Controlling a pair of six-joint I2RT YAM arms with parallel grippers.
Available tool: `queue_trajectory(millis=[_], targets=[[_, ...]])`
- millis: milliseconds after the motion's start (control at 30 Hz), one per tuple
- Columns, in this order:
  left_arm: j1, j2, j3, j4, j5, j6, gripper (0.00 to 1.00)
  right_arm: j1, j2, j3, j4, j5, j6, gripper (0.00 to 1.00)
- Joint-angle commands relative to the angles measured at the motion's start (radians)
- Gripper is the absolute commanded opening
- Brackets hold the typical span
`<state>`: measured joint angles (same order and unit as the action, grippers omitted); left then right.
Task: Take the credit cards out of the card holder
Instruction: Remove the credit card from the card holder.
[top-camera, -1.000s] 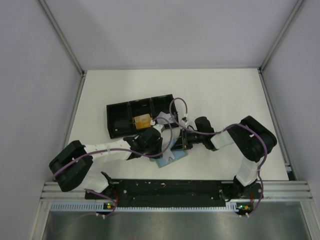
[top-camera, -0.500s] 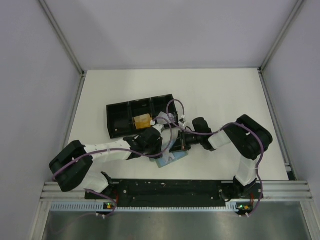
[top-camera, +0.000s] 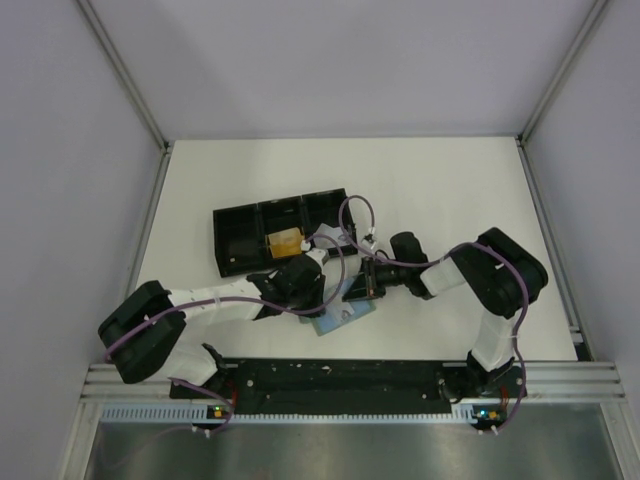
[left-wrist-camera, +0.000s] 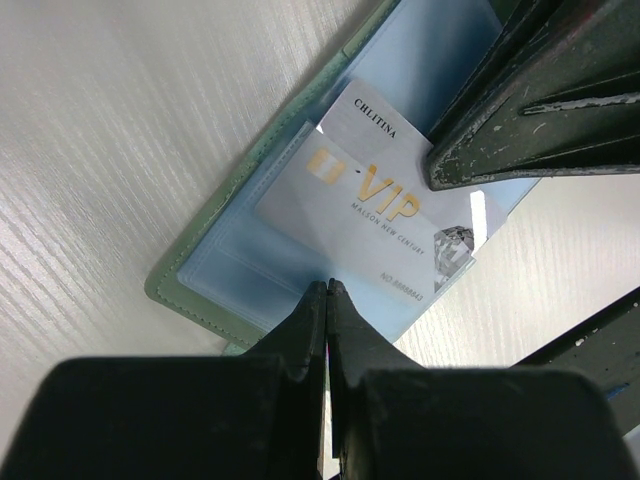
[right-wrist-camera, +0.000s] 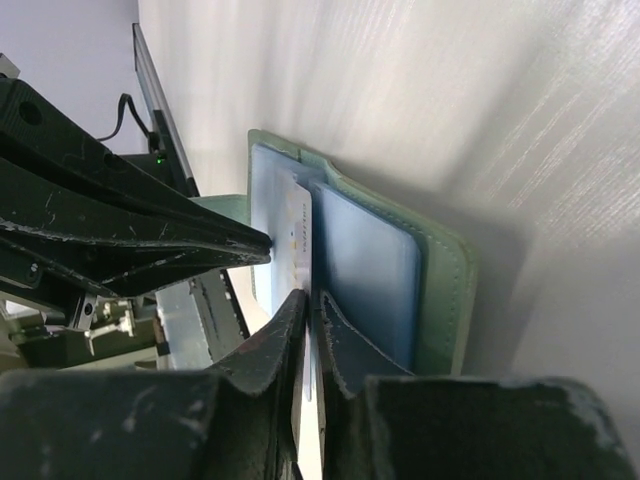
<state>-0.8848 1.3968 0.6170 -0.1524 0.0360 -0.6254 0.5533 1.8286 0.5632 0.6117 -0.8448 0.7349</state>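
White desk (top-camera: 450, 190), grey walls, and both arms meet over the pale green folding card holder (left-wrist-camera: 205, 275), open near the front edge. The left gripper (left-wrist-camera: 327, 292) is pressed together, tips on its clear pocket. The right gripper (right-wrist-camera: 310, 308) pinches the silvery-grey plastic VIP card (left-wrist-camera: 365, 205), free end toward that nearer arm, other end tucked in. Overhead, almost nothing differs from a second ago: holder and arms sit where they were.

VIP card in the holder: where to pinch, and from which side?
Pinch the VIP card by its edge sticking out of the card holder's clear pocket, coming from the pocket's open side. It lies flat, so only that free edge offers both faces.
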Motion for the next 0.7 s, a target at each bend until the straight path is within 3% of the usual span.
queue_trajectory(millis=[0, 67, 200, 300, 500, 667], targets=[[0.001, -0.004, -0.026, -0.039, -0.001, 0.009, 0.0, -0.007, -0.011, 0.004, 0.057, -0.033, -0.009, 0.14], [0.001, -0.001, -0.026, -0.038, -0.001, 0.009, 0.0, 0.0, -0.003, 0.009, 0.057, -0.037, -0.008, 0.22], [0.001, -0.001, -0.025, -0.036, 0.002, 0.009, 0.0, 0.022, 0.014, 0.02, 0.065, -0.033, 0.001, 0.23], [0.001, -0.005, -0.026, -0.036, 0.001, 0.007, 0.0, 0.028, 0.021, 0.026, 0.072, -0.034, 0.006, 0.19], [0.001, -0.002, -0.028, -0.033, 0.004, 0.009, 0.0, 0.028, 0.023, 0.04, 0.033, -0.037, -0.026, 0.0], [0.003, -0.021, -0.04, -0.036, -0.007, 0.009, 0.0, -0.035, -0.043, 0.014, -0.035, -0.028, -0.069, 0.0]])
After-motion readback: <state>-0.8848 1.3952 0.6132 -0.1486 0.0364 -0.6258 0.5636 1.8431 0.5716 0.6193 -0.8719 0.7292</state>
